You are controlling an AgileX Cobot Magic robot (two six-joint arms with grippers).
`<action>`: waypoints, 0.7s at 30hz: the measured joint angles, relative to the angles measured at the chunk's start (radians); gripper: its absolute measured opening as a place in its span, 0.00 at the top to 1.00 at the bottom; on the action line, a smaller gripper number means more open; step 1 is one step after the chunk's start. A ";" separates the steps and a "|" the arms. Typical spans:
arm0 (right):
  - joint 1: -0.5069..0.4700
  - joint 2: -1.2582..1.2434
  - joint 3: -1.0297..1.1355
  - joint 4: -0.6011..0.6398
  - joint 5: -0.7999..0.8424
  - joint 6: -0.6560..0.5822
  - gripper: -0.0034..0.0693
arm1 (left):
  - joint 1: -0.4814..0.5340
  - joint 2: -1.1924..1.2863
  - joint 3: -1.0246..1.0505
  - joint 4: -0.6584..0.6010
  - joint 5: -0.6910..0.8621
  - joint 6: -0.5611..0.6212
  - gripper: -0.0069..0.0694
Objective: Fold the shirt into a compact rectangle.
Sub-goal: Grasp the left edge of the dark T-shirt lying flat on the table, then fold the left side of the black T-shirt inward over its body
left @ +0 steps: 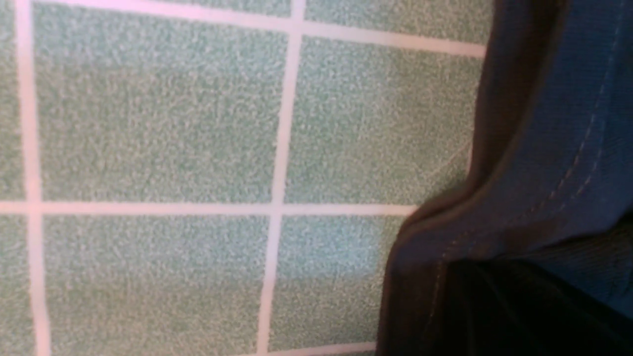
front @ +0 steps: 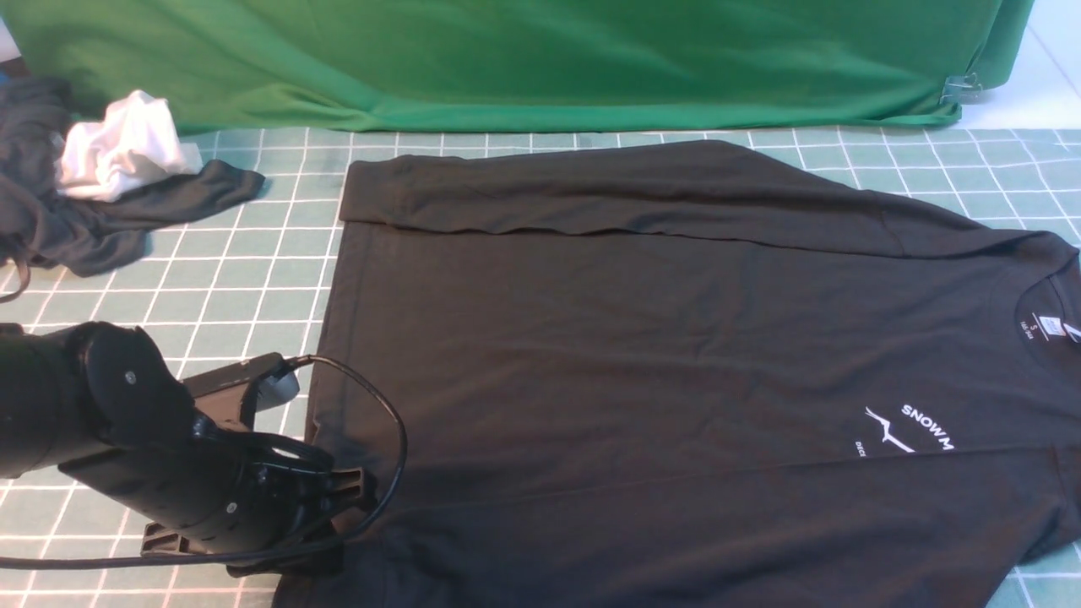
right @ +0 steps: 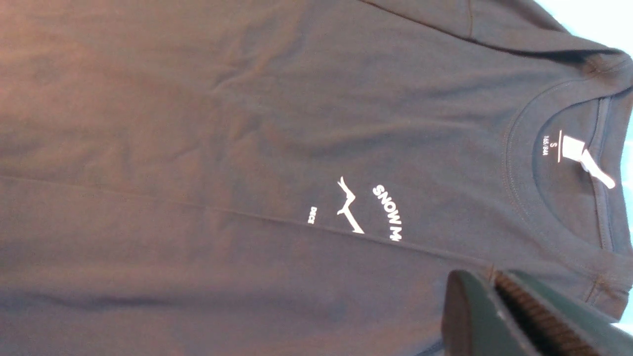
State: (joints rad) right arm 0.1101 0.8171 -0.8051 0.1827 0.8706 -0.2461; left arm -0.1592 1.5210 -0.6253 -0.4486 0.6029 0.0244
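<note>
Front view: the big black long-sleeved cotton shirt (front: 633, 338) lies flat on the green mat with white squares (front: 253, 253). It is longest from side to side. Its bottom hem is on the robot's left. Its round neck, with the white label (front: 1050, 324), is on the right. Both sleeves look folded in over the body.

The left gripper (front: 338, 498) is down low at the near corner of the hem. Its jaws are pressed together. I cannot tell for sure if cloth is pinched between them. In the left wrist view the stitched hem (left: 539, 198) is bunched up right beside it.

The right gripper (right: 487, 296) shows only in the right wrist view. It is over the near shoulder, by the neck. Its jaws are nearly shut.

So the left arm is nearer the hem, and the right arm is nearer the neck. I think the next fold brings the hem across toward the neck.
</note>
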 joint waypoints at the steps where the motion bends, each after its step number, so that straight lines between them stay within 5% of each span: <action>1: 0.000 0.000 0.000 0.000 0.000 0.000 0.86 | 0.000 -0.016 0.001 -0.002 0.000 0.000 0.89; 10: 0.000 0.000 0.000 0.000 0.000 0.000 0.83 | 0.000 -0.210 -0.021 -0.017 0.056 0.011 0.89; 21: 0.000 0.000 0.000 0.000 0.001 0.001 0.80 | 0.000 -0.188 -0.400 0.040 0.049 -0.126 0.89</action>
State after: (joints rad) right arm 0.1101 0.8171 -0.8051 0.1827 0.8715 -0.2450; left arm -0.1592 1.3330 -1.0248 -0.4082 0.6519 -0.1016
